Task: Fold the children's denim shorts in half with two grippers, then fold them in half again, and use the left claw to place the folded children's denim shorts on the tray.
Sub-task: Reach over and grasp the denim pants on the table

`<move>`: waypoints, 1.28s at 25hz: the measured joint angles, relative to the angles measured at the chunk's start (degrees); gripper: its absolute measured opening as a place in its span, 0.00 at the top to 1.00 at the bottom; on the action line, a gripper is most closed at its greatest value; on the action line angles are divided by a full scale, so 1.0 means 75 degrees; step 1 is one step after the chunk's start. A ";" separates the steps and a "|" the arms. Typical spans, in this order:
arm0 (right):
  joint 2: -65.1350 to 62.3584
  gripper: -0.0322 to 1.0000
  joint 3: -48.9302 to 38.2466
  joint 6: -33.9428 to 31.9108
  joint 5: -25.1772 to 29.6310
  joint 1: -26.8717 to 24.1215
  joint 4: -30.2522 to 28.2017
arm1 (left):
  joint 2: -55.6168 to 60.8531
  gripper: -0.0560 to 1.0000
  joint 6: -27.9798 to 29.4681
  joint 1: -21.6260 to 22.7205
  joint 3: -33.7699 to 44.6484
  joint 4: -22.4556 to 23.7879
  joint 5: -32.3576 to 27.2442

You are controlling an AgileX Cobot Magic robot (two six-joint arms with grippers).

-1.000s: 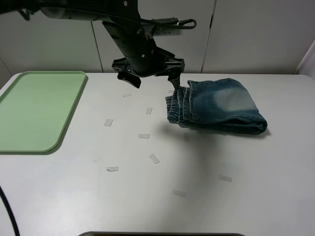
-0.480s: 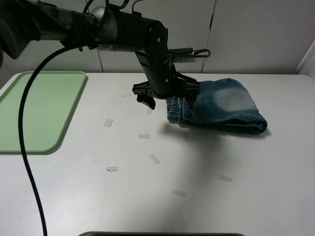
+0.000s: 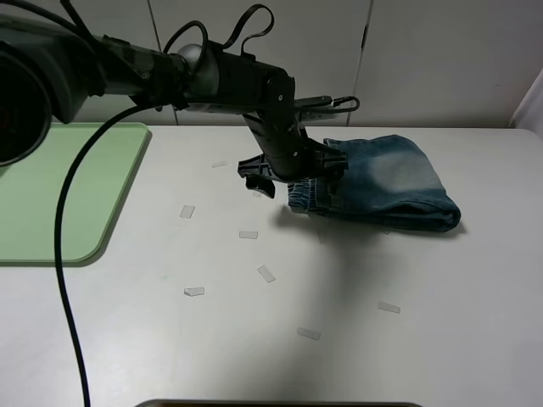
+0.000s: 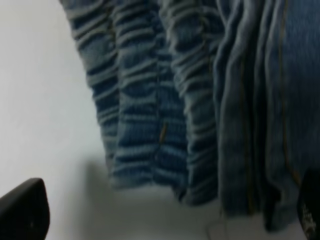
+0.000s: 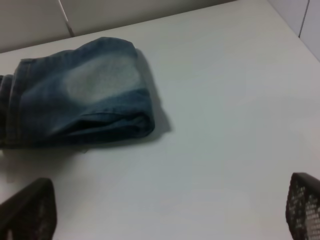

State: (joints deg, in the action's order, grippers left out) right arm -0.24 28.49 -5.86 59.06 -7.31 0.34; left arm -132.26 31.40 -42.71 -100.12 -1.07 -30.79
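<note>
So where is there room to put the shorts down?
The pale-green tray at the table's left edge shows bare, though the arm hides its far corner. The table in front of the folded denim shorts is bare too, apart from small tape scraps. It is crowded where the open left gripper hangs over the waistband.

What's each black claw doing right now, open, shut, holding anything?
Left black two-fingered claw: open, holding nothing, poised at the gathered waistband of the folded faded blue denim shorts.
Right black two-fingered claw: open, empty, apart from the shorts.
</note>
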 joint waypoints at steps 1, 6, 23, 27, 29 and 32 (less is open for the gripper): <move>0.0000 0.30 0.0000 0.0000 0.0000 0.0000 -0.0046 | -0.0056 0.01 0.0034 0.0000 -0.0043 0.0000 0.0103; 0.0000 0.30 0.0000 0.0000 0.0000 0.0000 -0.0046 | -0.0303 0.01 0.0136 0.0000 -0.0261 0.0000 0.0317; 0.0000 0.30 0.0000 0.0000 0.0000 0.0000 0.0000 | -0.1158 0.01 0.0217 -0.0009 -0.0885 -0.0089 0.1328; 0.0000 0.30 0.0000 0.0000 0.0000 0.0000 -0.0046 | -0.1175 0.05 0.0203 -0.0024 -0.0885 -0.0058 0.1428; 0.0000 0.30 0.0000 0.0000 0.0000 0.0000 -0.0046 | -0.1194 0.15 0.0188 -0.0024 -0.0885 -0.0049 0.1428; 0.0000 0.30 0.0000 0.0000 0.0000 0.0000 -0.0046 | -0.1247 0.35 0.0188 -0.0024 -0.0885 -0.0049 0.1438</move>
State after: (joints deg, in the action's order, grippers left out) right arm -0.24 28.49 -5.86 59.06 -7.31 0.00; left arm -141.61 32.81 -42.89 -106.76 -1.44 -20.01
